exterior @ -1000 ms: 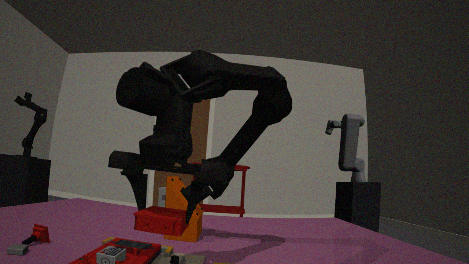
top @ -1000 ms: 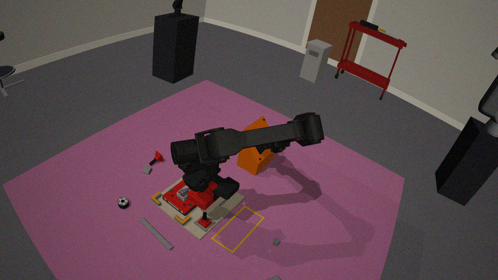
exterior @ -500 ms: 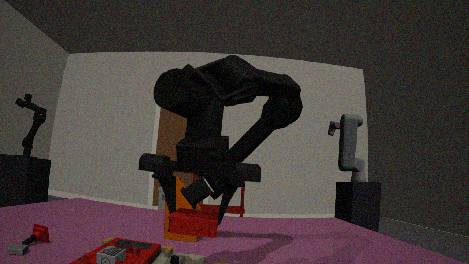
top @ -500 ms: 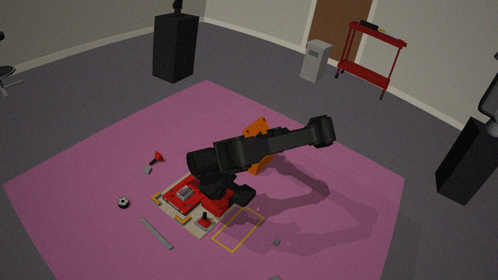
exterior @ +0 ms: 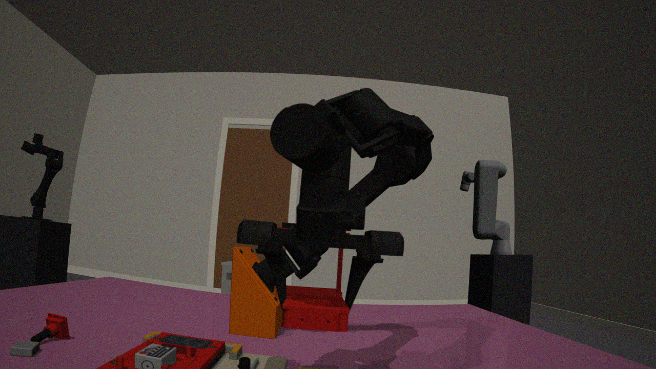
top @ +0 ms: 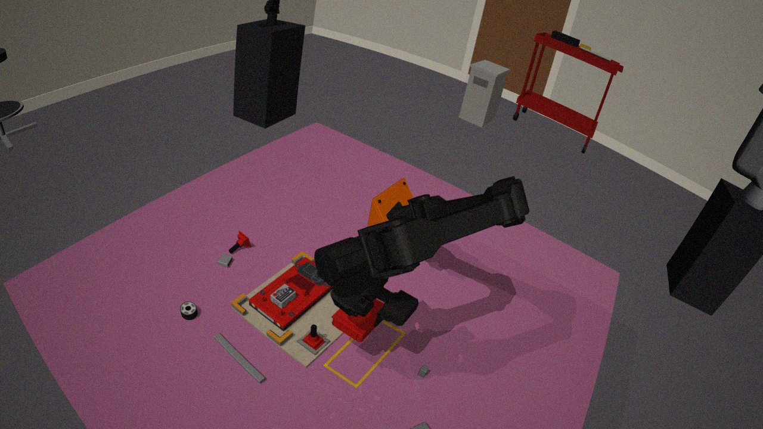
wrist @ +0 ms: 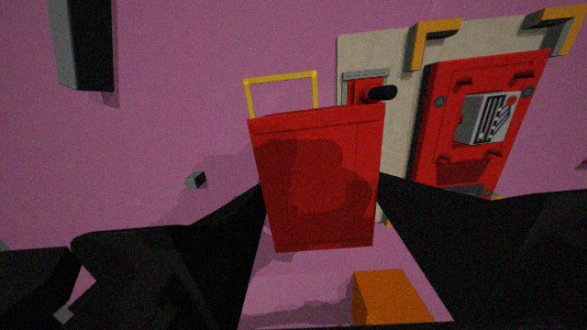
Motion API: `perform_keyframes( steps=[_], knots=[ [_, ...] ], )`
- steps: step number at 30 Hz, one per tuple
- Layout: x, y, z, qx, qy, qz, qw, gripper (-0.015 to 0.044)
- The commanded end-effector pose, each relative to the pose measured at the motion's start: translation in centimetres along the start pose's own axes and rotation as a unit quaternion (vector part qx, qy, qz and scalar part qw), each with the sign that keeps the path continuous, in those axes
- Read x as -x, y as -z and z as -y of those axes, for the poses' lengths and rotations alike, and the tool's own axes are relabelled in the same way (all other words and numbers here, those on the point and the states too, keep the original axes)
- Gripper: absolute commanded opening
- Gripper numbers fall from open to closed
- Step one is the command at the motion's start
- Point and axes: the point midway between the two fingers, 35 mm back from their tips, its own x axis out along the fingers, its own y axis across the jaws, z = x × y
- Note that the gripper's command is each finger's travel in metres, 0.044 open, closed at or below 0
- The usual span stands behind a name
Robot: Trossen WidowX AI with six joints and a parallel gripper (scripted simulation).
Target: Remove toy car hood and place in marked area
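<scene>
The red hood (top: 356, 323) (exterior: 315, 313) (wrist: 321, 202) is held level above the table. My gripper (top: 371, 313) (exterior: 316, 300) (wrist: 316, 182) is shut on it, one finger at each side. The marked area, a yellow outline (top: 341, 376) (wrist: 281, 77), lies below; in the wrist view the hood hides its near part, and in the top view it covers one corner region. The toy car (top: 262, 304) (exterior: 201, 355) (wrist: 426, 137) sits on the beige board (top: 300, 354) (wrist: 367, 48), its grey engine block (top: 282, 295) (exterior: 156, 355) (wrist: 491, 116) uncovered.
A red piece with a black knob (top: 313, 339) (wrist: 364, 91) stands on the board beside the outline. An orange block (top: 391, 199) (exterior: 252, 298) (wrist: 390, 293) stands behind. A small grey block (top: 422, 370) (wrist: 195, 180), a wheel (top: 188, 310) and a grey bar (top: 239, 357) lie around.
</scene>
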Motion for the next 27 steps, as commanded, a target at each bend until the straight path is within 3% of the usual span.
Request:
perform_keyframes(
  steps=[1, 27],
  knots=[
    [0.0, 0.5, -1.1, -0.004, -0.005, -0.001, 1.000, 0.0000],
    [-1.1, 1.0, -2.3, -0.004, -0.006, -0.001, 1.000, 0.0000]
  ],
)
